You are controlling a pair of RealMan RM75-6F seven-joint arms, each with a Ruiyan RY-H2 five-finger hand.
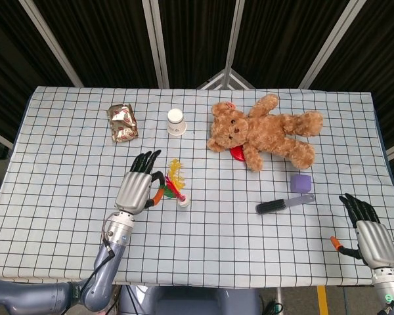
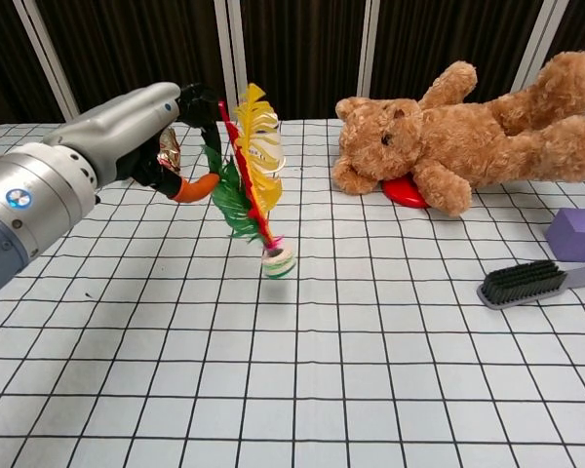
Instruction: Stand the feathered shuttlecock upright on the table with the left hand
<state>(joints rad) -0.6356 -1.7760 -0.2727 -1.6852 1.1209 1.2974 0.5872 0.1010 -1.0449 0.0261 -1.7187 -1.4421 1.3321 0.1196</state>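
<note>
The feathered shuttlecock (image 1: 177, 186) has red, yellow and green feathers and a white round base. In the chest view the shuttlecock (image 2: 253, 185) leans with its feathers up and to the left, its base low on the right, at or just above the checked cloth. My left hand (image 1: 136, 189) is beside it on the left and pinches the feathers between its orange-tipped thumb and its dark fingers; the left hand (image 2: 136, 132) reaches in from the left in the chest view. My right hand (image 1: 370, 237) is held above the table's front right corner, fingers spread, holding nothing.
A brown teddy bear (image 1: 266, 131) lies at the back right on a red object (image 2: 405, 190). A white cup (image 1: 176, 122) and a gold foil wrapper (image 1: 122, 122) sit at the back. A purple block (image 1: 301, 183) and a brush (image 1: 284, 204) lie to the right.
</note>
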